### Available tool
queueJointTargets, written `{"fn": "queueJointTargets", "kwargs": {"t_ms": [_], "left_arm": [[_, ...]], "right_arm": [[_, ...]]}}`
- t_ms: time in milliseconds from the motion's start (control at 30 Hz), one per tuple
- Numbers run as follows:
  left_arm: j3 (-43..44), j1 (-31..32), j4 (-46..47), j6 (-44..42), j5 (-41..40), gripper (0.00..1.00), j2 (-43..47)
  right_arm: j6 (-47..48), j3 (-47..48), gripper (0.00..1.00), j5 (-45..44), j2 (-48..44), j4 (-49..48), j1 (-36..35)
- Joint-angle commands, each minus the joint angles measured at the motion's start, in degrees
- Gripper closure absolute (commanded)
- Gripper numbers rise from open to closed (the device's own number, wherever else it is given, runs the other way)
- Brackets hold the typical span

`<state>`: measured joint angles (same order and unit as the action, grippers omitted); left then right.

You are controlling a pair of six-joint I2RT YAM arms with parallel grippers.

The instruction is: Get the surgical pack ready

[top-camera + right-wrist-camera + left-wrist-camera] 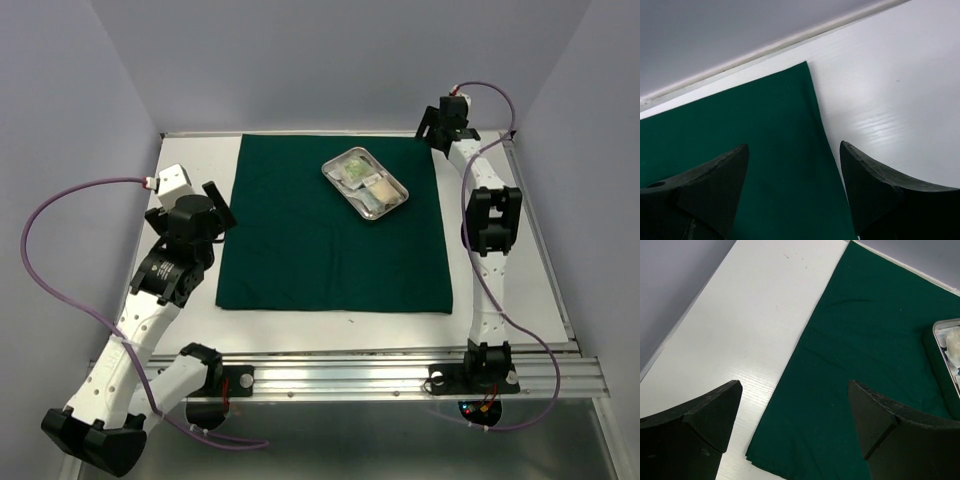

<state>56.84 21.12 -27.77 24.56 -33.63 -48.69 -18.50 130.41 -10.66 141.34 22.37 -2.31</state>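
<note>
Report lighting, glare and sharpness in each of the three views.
Top external: soft, even light, barely any shadow on the dark green cloth drape; the small rectangular steel tray glints mildly. Left wrist: sharp, but the tray's white contents wash out. Right wrist: a broad sheen lies on the white tabletop.

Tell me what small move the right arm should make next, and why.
Probably lower the right gripper and close it on the far right corner of the green drape. Its jaws stand open above that corner, the drape lies flat, and the steel tray of gauze packets sits uncovered on it, so a fold seems due.
</note>
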Motion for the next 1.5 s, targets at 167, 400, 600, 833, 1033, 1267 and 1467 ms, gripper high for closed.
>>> {"fn": "queueJointTargets", "kwargs": {"t_ms": [167, 400, 600, 833, 1033, 1267, 1467], "left_arm": [[-1.38, -0.56, 5.36, -1.62, -2.32, 0.01, -0.79], [-1.38, -0.82, 6.06, -1.62, -2.23, 0.01, -2.03], [-1.73, -1.0, 6.76, -1.44, -1.18, 0.01, -3.17], [-1.64, -1.0, 6.68, -1.27, -0.56, 0.01, -2.73], [-2.08, -1.0, 6.15, -0.83, -0.3, 0.01, -1.07], [-1.73, -1.0, 4.13, -0.65, 0.32, 0.01, 1.75], [-2.08, -1.0, 2.9, -0.65, 0.93, 0.01, 4.74]], "right_arm": [[-1.71, 12.59, 0.23, 5.47, 11.67, -0.84, 0.99], [-1.89, 9.34, 0.23, 5.47, 13.18, -1.89, 0.99], [0.31, 5.3, 0.58, 10.21, 11.51, -3.29, 0.99], [3.12, 2.75, 0.99, 16.63, 3.79, -6.2, -0.07], [7.51, -2.07, 0.99, 20.94, -4.3, -6.81, -3.93], [12.96, -14.91, 0.99, 20.5, -14.85, -7.87, -11.13], [14.28, -24.93, 0.99, 20.41, -24.52, -9.98, -17.28]]}}
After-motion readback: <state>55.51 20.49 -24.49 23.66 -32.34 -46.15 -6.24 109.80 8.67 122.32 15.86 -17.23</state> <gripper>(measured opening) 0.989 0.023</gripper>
